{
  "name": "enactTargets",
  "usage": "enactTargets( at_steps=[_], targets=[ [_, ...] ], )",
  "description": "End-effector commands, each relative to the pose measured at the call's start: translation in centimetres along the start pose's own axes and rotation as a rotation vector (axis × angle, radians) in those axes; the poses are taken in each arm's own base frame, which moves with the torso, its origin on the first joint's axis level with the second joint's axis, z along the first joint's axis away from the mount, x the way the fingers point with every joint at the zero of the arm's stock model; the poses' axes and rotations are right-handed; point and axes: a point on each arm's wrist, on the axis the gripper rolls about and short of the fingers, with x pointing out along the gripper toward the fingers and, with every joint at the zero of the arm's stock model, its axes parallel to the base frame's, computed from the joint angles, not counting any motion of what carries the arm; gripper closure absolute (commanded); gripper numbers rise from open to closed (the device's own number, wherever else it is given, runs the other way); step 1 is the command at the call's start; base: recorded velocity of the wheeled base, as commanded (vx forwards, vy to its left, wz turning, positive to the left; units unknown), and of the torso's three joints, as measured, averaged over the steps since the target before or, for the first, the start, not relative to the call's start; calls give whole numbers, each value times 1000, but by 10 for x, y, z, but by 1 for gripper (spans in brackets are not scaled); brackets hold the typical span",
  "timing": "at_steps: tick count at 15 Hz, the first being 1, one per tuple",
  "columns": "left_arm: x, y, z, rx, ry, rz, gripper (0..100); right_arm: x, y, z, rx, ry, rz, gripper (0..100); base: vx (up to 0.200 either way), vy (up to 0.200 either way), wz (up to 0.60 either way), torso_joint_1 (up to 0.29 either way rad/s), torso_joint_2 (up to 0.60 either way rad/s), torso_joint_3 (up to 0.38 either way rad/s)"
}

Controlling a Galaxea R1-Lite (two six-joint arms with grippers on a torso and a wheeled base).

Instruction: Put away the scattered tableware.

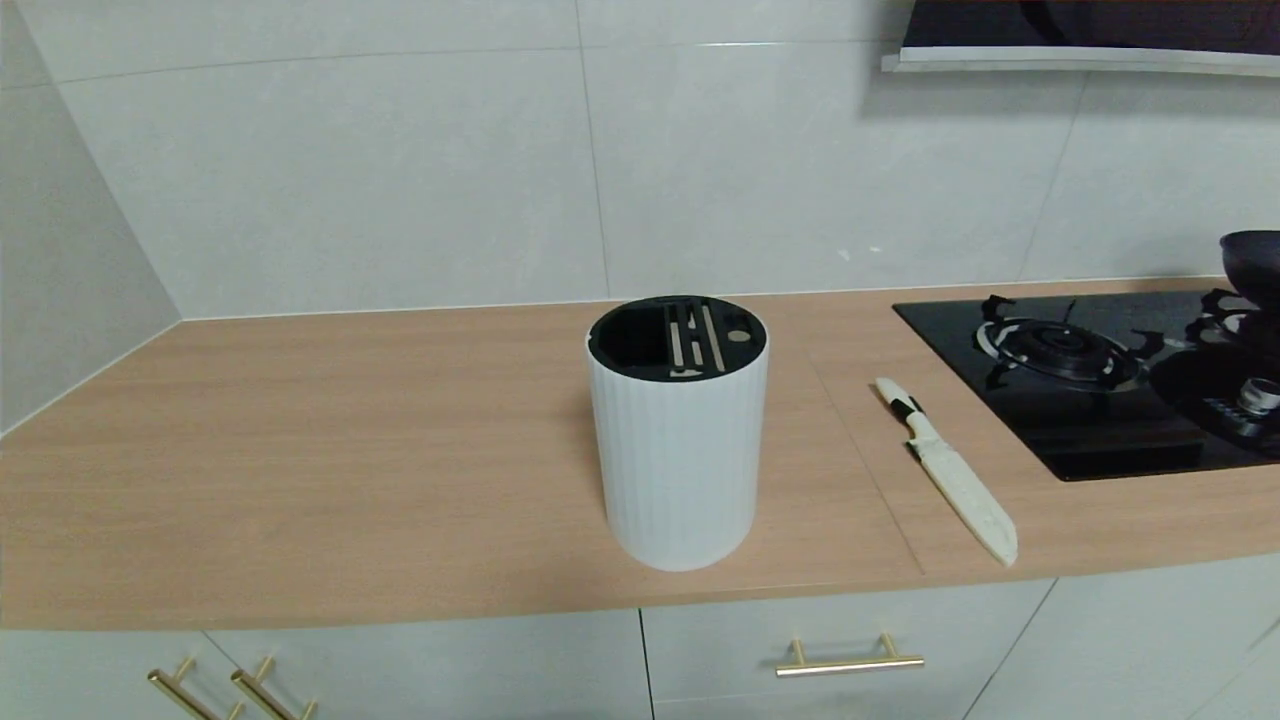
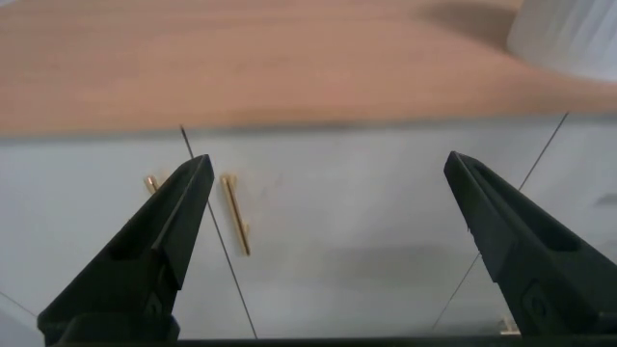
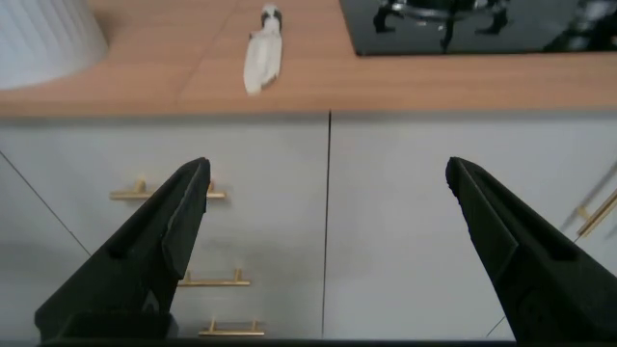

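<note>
Hanging low before the cabinet doors (image 2: 366, 241), my left gripper (image 2: 328, 166) and right gripper (image 3: 328, 166) both gape wide, holding nothing. Beyond, on the wooden counter (image 1: 300, 470), the white knife (image 1: 948, 472) lies flat between the ribbed holder (image 1: 678, 450) and the black hob (image 1: 1090, 400).

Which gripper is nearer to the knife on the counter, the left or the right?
Right. The right gripper faces the counter edge just below the knife; the left gripper sits farther left, beyond the white holder.

wooden countertop (image 1: 300, 450) bearing white ribbed holder (image 1: 680, 470), pale knife (image 1: 946, 472), black hob (image 1: 1100, 432)
</note>
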Motion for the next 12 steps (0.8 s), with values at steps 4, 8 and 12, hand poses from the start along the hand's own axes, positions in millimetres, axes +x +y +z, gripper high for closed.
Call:
enactTargets(
  at_steps=[4,8,12],
  targets=[
    [0,0,0,0,0,0,0,0,0,0,0,2,1,0,0,0,0,244,-532,-292],
    [0,0,0,0,0,0,0,0,0,0,0,1,1,0,0,0,0,270,-576,-309],
    [0,0,0,0,0,0,0,0,0,0,0,1,1,0,0,0,0,268,-574,-300]
  ],
)
